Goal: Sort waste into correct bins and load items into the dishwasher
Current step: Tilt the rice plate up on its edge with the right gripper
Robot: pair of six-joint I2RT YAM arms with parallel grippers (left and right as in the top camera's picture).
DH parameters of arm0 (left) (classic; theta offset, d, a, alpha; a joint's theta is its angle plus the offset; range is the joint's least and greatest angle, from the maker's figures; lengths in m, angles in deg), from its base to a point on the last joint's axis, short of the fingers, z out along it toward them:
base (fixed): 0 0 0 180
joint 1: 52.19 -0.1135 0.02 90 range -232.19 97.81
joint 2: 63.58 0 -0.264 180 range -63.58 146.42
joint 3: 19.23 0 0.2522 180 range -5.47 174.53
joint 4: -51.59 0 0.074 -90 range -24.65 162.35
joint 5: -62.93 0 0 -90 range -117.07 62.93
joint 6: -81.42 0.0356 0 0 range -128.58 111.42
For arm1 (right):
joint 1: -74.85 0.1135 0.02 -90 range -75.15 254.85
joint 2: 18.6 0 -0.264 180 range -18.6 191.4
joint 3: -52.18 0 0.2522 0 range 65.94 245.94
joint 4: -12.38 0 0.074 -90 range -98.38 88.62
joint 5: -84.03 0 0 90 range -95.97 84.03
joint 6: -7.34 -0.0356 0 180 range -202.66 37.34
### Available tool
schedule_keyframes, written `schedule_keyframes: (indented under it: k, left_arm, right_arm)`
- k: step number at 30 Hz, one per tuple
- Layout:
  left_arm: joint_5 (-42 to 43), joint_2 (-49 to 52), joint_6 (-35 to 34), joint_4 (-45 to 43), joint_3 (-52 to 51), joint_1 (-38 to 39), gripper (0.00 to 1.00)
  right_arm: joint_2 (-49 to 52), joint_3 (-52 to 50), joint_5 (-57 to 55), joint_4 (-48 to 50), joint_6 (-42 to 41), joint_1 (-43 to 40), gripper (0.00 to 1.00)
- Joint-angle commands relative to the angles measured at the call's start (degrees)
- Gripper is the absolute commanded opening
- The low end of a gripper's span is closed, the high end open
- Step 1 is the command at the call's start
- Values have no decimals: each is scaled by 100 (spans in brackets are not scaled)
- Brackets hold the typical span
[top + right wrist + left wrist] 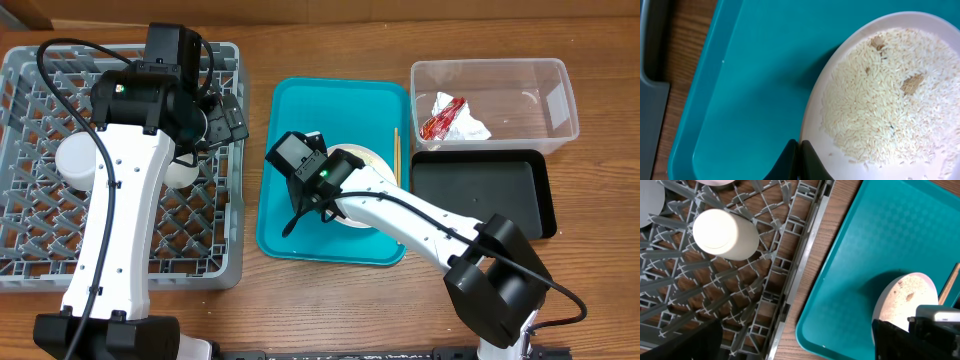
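Observation:
A white bowl of rice sits on the teal tray; it also shows in the overhead view and the left wrist view. My right gripper is shut on the bowl's near-left rim, one finger inside and one outside; in the overhead view the right gripper is partly hidden under its own arm. My left gripper is open and empty above the right edge of the grey dish rack. A white cup stands upside down in the rack.
Wooden chopsticks lie on the tray's right side. A clear bin at the back right holds a red and white wrapper. A black bin sits in front of it. Another white cup is in the rack.

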Motion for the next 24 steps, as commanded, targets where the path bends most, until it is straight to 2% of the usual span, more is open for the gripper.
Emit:
schedule_keyframes:
  k: [1, 13, 24]
  left_arm:
    - [24, 39, -76, -2, 37, 2, 100]
    - [24, 39, -76, -2, 37, 2, 100]
    - [24, 39, -76, -2, 37, 2, 100]
  right_arm:
    - [13, 382, -387, -33, -28, 15, 4]
    - [13, 568, -686, -243, -28, 22, 4]
    - [37, 551, 0, -116, -35, 33, 4]
